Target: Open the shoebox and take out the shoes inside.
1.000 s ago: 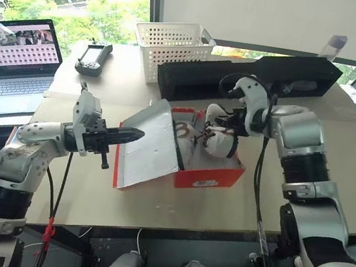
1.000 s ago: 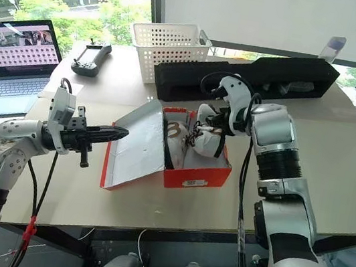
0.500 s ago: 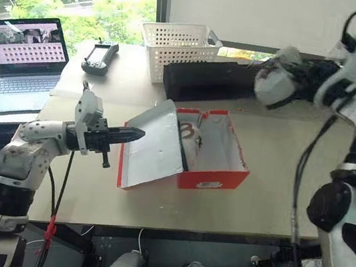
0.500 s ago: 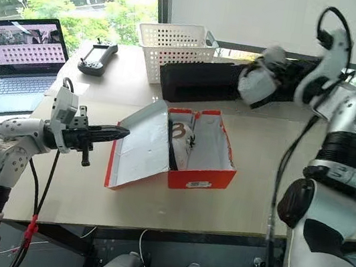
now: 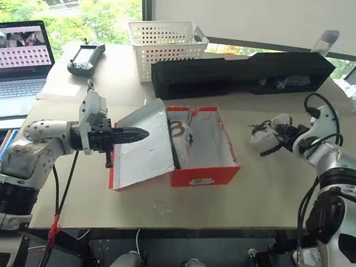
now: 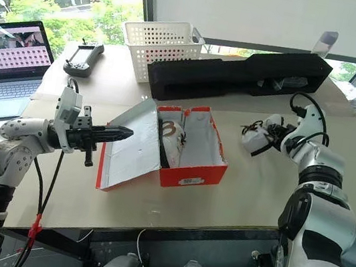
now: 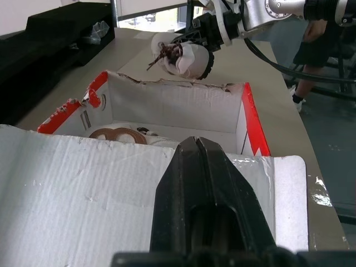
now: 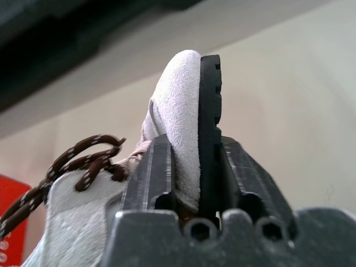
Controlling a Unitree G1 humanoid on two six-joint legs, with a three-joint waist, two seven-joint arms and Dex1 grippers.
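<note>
The red shoebox (image 5: 206,175) stands open in the middle of the table, its pale lid (image 5: 140,149) leaning back to the left. My left gripper (image 5: 140,133) is shut, and its tip rests against the inside of the lid. One white shoe (image 5: 181,137) with brown laces lies at the left end of the box. The other shoe (image 5: 262,140) hangs low over the table to the right of the box. My right gripper (image 8: 192,142) is shut on its toe, with one finger on the suede and one on the black sole (image 8: 209,105).
A long black tray (image 5: 242,72) runs across the table behind the box, with a white perforated basket (image 5: 165,40) at its left end. A laptop (image 5: 7,56) and a handheld controller (image 5: 85,56) sit far left. A person's legs (image 7: 314,44) stand beyond the table's right side.
My right gripper lifted one shoe out of the box, swung it up and to the right, then lowered it over the table beside the box. The left gripper stayed at the lid.
</note>
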